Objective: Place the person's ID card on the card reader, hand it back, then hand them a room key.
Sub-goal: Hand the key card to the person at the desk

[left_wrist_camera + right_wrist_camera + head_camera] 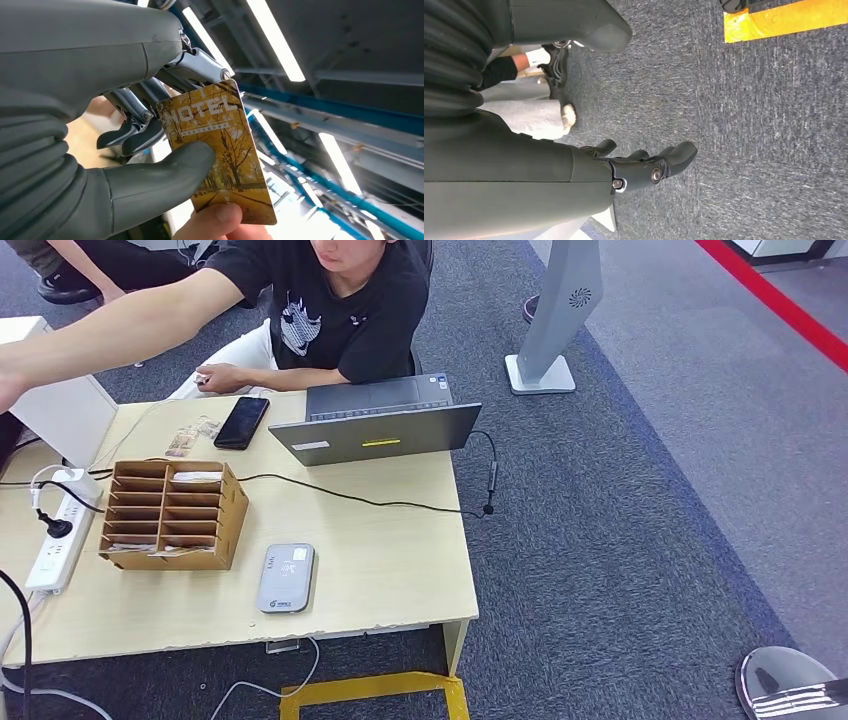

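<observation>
The left hand (150,145) pinches the room key (220,150), a person's fingers (215,225) apparently touching its far edge; right hand (644,165) hangs loosely open.

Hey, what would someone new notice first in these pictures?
Probably the golden-yellow HOTEL key card, pinched by the robot's left hand while a person's fingers take its far end. Next, the open-fronted cardboard card rack on the pale wooden desk, with the grey card reader beside it.
</observation>
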